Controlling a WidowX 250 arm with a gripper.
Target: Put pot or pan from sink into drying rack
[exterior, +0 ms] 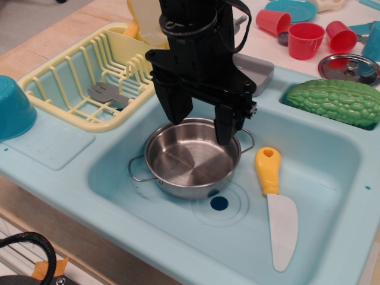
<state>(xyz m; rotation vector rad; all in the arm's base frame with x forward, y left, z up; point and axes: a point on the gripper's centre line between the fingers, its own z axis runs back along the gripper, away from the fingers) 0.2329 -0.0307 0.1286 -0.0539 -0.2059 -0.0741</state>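
Note:
The shiny steel pot point(191, 161) with two wire loop handles sits upright in the light-blue sink point(320, 178), just behind the dark-blue drain dot point(219, 203). My black gripper point(199, 122) hangs over the pot's back rim with its jaws open. One finger point(174, 107) is at the back left of the rim, the other finger point(225, 126) reaches down at the back right rim. It holds nothing. The pale yellow drying rack point(56, 74) stands to the left behind the sink, with a grey fork point(107, 93) in it.
A yellow-handled toy knife point(276, 205) lies in the sink right of the pot. A green bitter gourd point(335, 100) rests on the right ledge. A blue bowl point(10, 107) is at far left. Red cups point(306, 38) and a steel lid point(349, 68) stand behind.

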